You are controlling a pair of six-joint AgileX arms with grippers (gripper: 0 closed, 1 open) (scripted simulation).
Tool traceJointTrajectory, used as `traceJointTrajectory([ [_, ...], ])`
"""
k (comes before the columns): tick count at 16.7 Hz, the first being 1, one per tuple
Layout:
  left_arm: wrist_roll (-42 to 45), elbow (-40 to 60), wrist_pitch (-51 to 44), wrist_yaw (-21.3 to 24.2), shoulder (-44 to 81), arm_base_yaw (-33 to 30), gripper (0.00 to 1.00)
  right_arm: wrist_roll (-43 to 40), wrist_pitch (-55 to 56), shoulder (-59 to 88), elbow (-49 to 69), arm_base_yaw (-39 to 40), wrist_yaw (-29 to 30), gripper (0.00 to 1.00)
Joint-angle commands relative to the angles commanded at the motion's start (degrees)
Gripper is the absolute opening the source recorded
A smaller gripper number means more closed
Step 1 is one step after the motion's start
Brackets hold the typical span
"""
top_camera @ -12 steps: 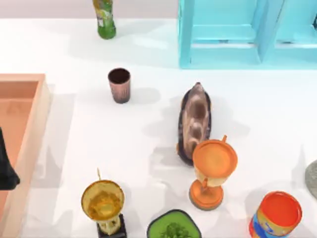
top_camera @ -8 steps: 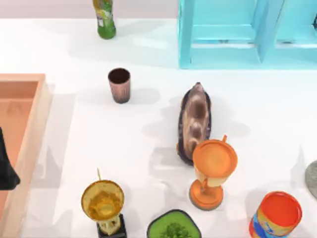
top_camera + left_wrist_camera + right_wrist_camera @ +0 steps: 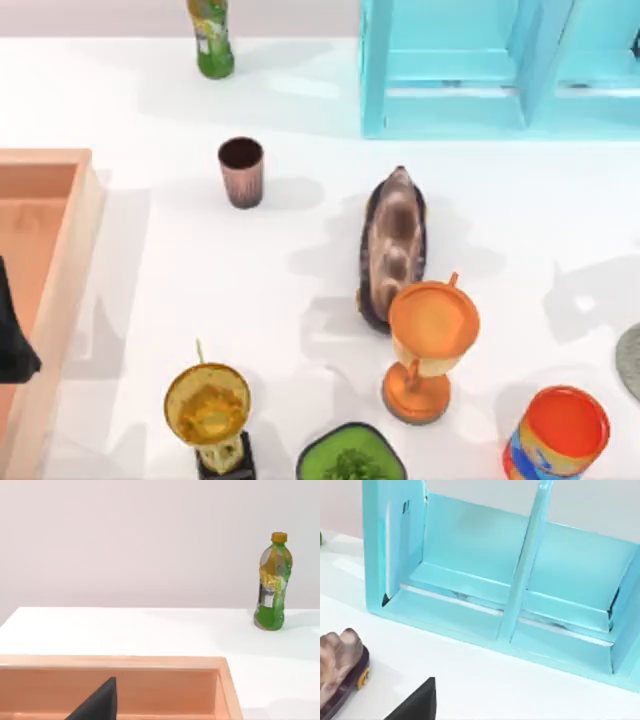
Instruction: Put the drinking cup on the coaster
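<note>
The drinking cup [image 3: 241, 172], a coppery-brown ribbed tumbler with a dark inside, stands upright on the white table left of centre. At the table's right edge lies the coaster [image 3: 632, 360], a flat grey disc cut off by the frame. Both are untouched. My left arm [image 3: 14, 345] is a dark shape at the far left over the orange tray [image 3: 60, 270]; a dark wedge of my left gripper [image 3: 97, 705] shows above that tray. A dark wedge of my right gripper [image 3: 415, 705] hangs over the table in front of the teal shelf [image 3: 520, 605].
Between cup and coaster stand a brown hedgehog-like figure [image 3: 393, 245], an orange stemmed goblet [image 3: 430, 345] and an orange-topped can [image 3: 560, 432]. A gold trophy [image 3: 208, 410] and a green bowl [image 3: 350, 460] sit at the front, a green bottle [image 3: 212, 40] at the back.
A shadow on the table's right side has grown and spread leftward, above the coaster. The cup, the coaster and the left arm have not moved.
</note>
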State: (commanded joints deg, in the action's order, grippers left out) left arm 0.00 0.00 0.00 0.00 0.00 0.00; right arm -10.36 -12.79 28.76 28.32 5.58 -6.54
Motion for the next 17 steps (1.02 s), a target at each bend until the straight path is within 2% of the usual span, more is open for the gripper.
traceJointTrajectory([
  [17,0.0,0.0,0.0,0.0,0.0,0.0,1.0,-34.5,-43.6,97.7,98.1,18.0,-21.7,1.0],
])
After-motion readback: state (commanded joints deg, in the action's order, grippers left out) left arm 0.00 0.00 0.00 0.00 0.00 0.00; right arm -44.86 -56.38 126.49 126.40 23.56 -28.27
